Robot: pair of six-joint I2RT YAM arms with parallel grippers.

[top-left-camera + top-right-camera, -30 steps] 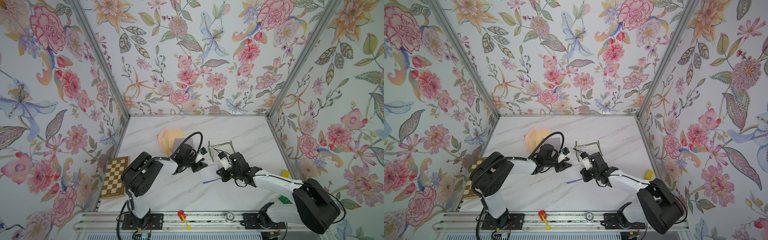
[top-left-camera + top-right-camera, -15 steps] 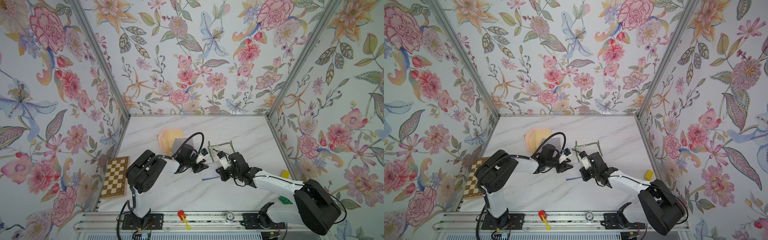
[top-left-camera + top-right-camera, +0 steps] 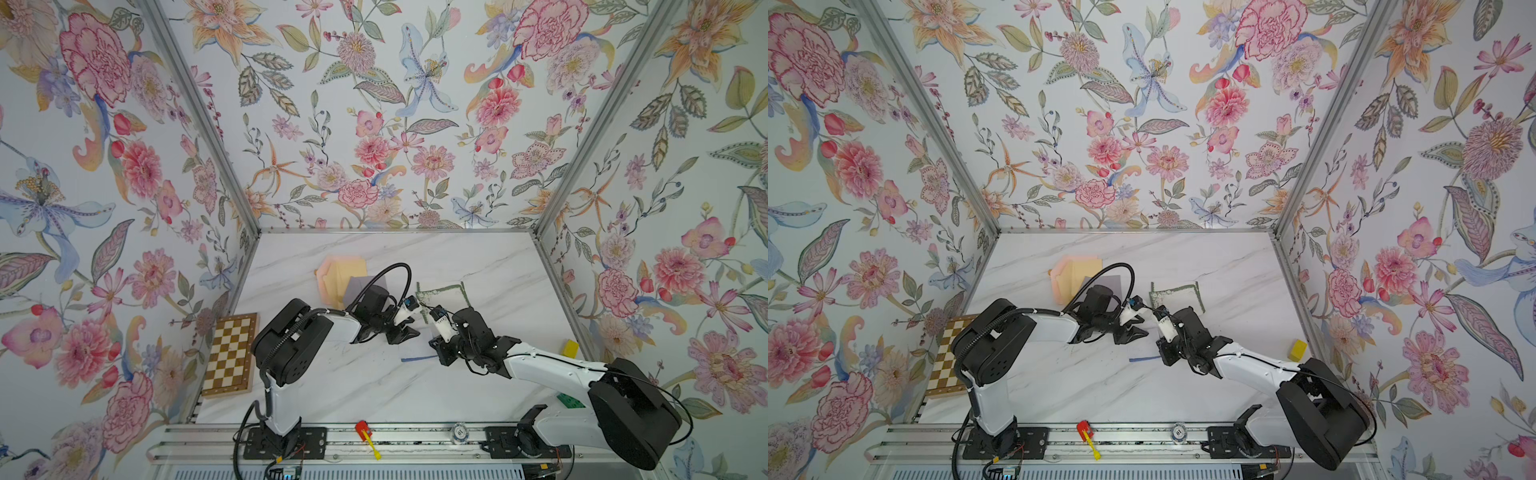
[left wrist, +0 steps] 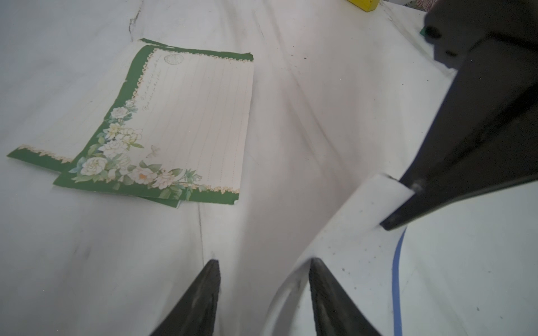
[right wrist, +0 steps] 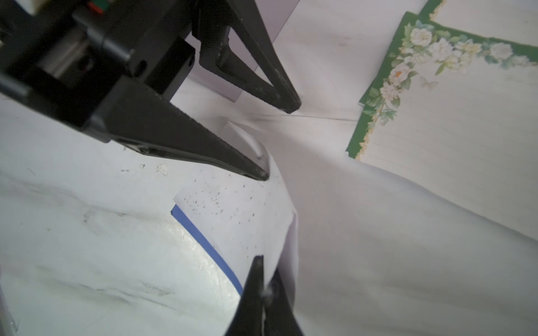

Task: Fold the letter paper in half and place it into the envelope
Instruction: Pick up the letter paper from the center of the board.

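Two sets of fingers meet at the white letter paper in the middle of the tabletop.

Right fingers: closed together and clamped on one raised edge of the letter paper. The sheet rises from the clamp and bulges away from it. A blue strip runs along the lower layer, which lies flat on the tabletop.

Left fingers: apart, with nothing clamped between them. In the right wrist view, one finger has its tip against the curled rim of the letter paper. The second finger is clear of the letter paper; contact with the tabletop cannot be determined. The fingertips of the two arms are near each other but do not touch.

Envelope contents: the interior is not visible, so contents cannot be determined.

Other letter paper: flat on the tabletop just beyond both sets of fingers, touched by neither. It has a green border, white flowers at one corner and ruled lines. It is two sheets, one on the other and slightly offset, so the lower sheet's green border shows past the upper one.

Farther back, toward the left wall, a peach envelope lies flat. A grey sheet overlaps its near corner, partly hidden by the left arm.
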